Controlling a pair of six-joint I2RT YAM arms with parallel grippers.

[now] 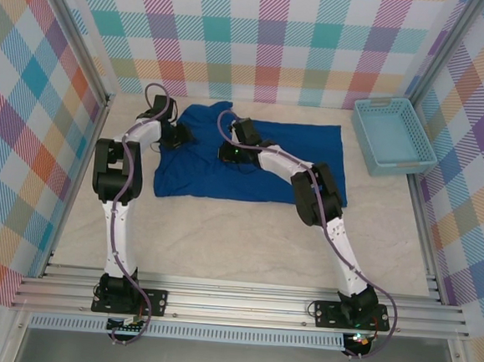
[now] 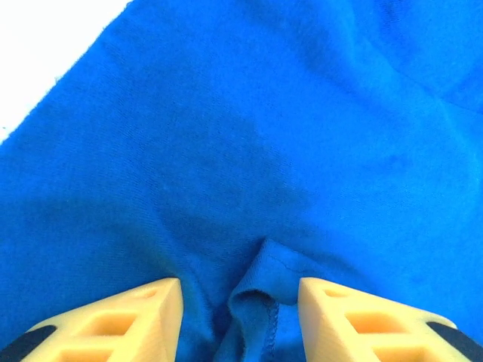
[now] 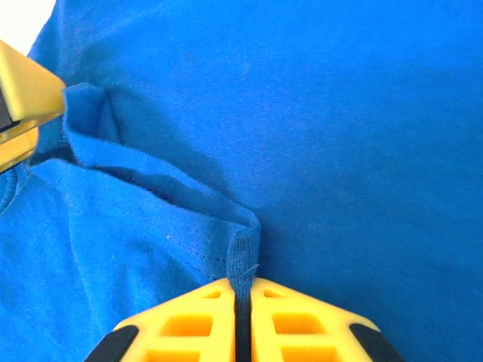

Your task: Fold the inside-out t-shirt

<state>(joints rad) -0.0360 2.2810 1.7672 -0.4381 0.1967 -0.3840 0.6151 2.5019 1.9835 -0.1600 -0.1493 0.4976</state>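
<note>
Slippage is our first worry. On the table [image 1: 246, 240], bare on the near side, the shirt [image 1: 260, 161] lies spread across the far half, rumpled at its left end where both grippers meet it. The right gripper [image 3: 241, 290] is clenched on a thin ridge of hem. We judge that so narrow a bite could pull free in a lift, or drag one layer only and leave the shirt twisted. The left gripper [image 2: 240, 290] stands with jaws apart, straddling a small raised fold without pinching it. If it closes off-centre it may miss the fold or catch extra cloth beneath. With the two grippers so near each other, a lift could also bunch the cloth between them. Farther off, at the far right and apart from the shirt, the basket [image 1: 394, 136] sits empty as far as we can see.
</note>
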